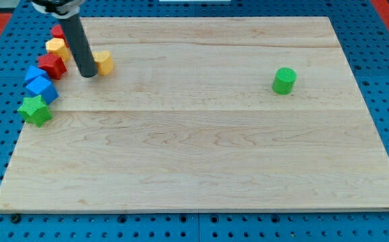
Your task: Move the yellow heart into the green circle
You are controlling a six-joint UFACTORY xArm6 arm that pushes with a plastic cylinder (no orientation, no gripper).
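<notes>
The yellow heart (103,62) lies near the view's top left on the wooden board (201,148). My tip (87,74) rests on the board just left of the heart, touching or nearly touching its left side. The green circle (284,81) stands far off at the view's right, alone. The rod partly hides the blocks behind it.
A cluster sits at the board's left edge: a yellow block (57,48), a red block (52,65), a further red block (58,31) behind the rod, two blue blocks (39,84) and a green star (35,109).
</notes>
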